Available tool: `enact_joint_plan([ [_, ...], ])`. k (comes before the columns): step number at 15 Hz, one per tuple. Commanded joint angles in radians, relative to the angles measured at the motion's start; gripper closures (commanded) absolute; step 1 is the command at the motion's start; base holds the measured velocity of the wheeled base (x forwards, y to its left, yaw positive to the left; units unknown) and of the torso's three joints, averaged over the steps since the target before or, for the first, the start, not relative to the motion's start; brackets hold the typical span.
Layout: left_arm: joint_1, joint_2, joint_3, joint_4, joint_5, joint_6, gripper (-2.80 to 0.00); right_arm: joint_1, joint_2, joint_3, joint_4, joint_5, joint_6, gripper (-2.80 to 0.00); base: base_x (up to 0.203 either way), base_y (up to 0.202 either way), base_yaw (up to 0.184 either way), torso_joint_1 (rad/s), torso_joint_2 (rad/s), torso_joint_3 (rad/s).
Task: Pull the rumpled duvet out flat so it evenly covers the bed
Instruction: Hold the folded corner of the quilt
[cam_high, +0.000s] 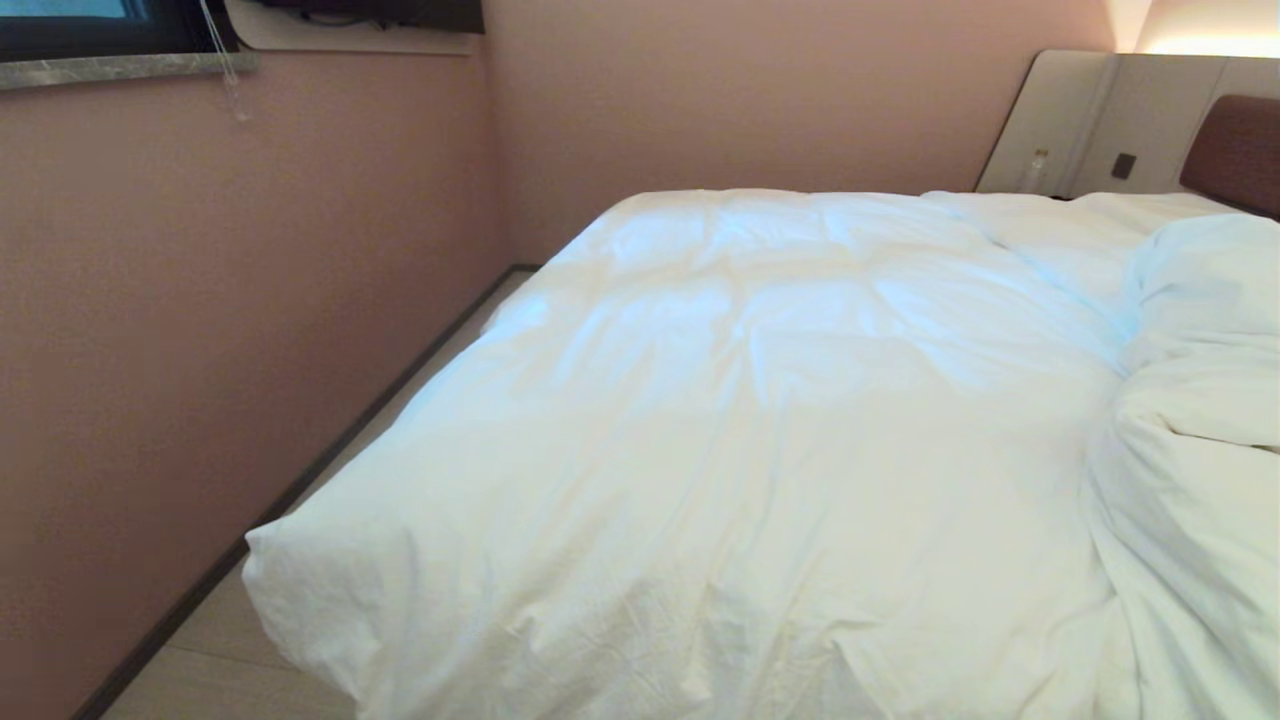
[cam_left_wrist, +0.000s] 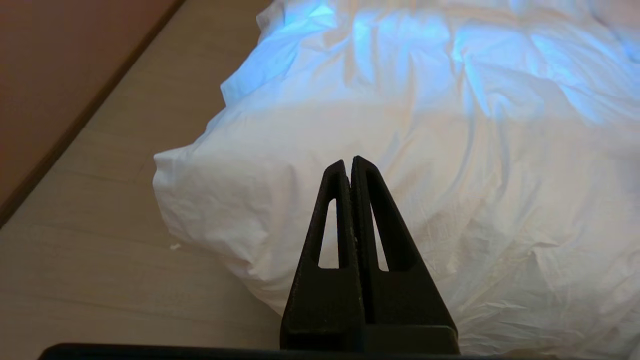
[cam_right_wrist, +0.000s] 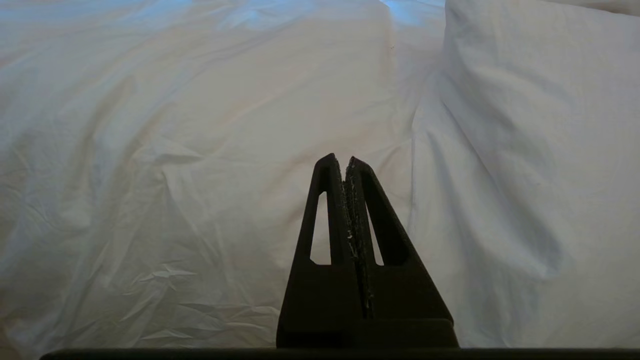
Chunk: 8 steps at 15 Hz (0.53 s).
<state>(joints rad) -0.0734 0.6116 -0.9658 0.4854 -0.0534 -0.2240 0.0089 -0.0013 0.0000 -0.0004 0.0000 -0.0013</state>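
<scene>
- The room has pink walls (cam_high: 250, 300), a pale wood floor (cam_left_wrist: 75, 260) and a brown headboard (cam_high: 1235, 150) at the far right.
- The white duvet (cam_high: 750, 430) lies over the bed (cam_high: 1150, 215), smooth on the left side, bunched into a thick fold (cam_high: 1200, 420) on the right.
- My left fingers (cam_left_wrist: 348, 161) are clenched on nothing, above the duvet's near left corner (cam_left_wrist: 190, 200) that overhangs the floor.
- My right fingers (cam_right_wrist: 340, 160) are clenched and empty too, over creased duvet just beside the raised fold.
</scene>
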Motion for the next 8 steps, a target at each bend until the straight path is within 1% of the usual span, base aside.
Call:
enact_joint_plan([
  [1,0.0,-0.084,0.028,0.004,0.001,0.0,0.0,0.0,0.001,0.0,0.0,0.0,0.0,0.0,0.0,0.0,0.0,0.0,0.0,0.0],
  [5,0.001,-0.163,0.091,0.004,0.013,0.004,0.0,0.0,0.001,0.0,0.0,0.0,0.0,0.0,0.0,0.0,0.0,0.0,0.0,0.0],
  [8,0.001,-0.197,0.111,0.004,0.013,0.025,0.0,0.0,0.001,0.0,0.0,0.0,0.0,0.0,0.0,0.0,0.0,0.0,0.0,0.0],
])
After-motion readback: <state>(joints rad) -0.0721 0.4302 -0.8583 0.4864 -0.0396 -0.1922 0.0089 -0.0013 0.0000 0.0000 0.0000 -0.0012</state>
